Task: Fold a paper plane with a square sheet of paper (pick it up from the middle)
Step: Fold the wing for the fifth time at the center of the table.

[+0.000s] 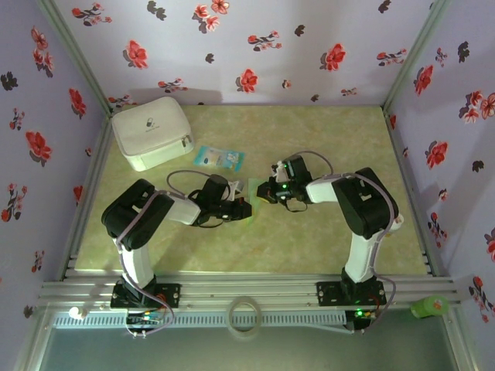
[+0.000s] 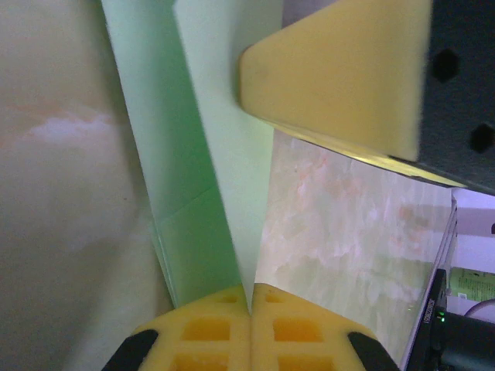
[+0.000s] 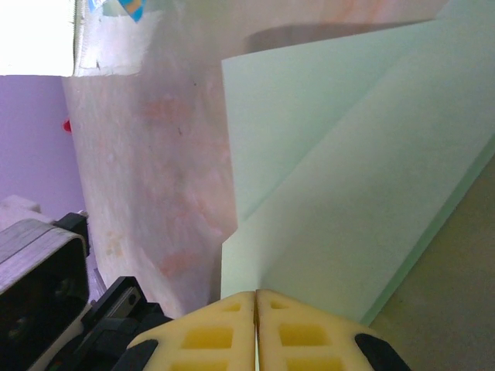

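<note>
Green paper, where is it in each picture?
Top external: the green paper sits in the middle, small.
Left wrist: a strip from top centre down into the shut left pincer.
Right wrist: it covers the right side, its edge in the shut right pincer.
Shared landmark: the marbled beige tabletop.

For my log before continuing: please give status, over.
Left tool shut on folded green paper. Right tool shut on it too. Packet and white pouch lie apart, farther back.

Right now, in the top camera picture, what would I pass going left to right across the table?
pouch → packet → paper → right arm
</note>
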### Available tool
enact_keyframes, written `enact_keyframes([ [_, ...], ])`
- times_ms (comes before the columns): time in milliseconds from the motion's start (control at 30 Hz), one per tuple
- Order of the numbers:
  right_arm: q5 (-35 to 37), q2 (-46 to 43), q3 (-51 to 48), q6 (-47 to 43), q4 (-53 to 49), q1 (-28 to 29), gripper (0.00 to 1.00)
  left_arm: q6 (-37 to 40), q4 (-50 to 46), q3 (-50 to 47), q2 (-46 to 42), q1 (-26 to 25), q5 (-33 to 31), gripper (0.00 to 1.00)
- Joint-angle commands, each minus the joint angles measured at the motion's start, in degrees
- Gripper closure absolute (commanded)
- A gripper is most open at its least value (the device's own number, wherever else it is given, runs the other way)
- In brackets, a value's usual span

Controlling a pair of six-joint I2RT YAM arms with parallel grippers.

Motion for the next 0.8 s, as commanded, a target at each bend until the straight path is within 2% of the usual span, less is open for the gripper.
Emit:
enact_keyframes([
  [0, -0.67, 1.15, 1.15, 0.1, 1.56, -0.4, 0.91, -0.68, -4.81, -0.65, 2.53, -0.22, -2.03, 1.0],
  [533, -2.12, 1.91, 1.11, -0.37, 1.62, -1.88, 0.9, -3.14, -2.56, -2.55, 2.48, -0.29, -3.04, 1.0],
  [767, 0.01, 2.66, 2.38, -3.45, -3.58, -1.8, 0.9, -2.89, -3.72, -2.01, 2.68, -0.24, -2.99, 1.0],
])
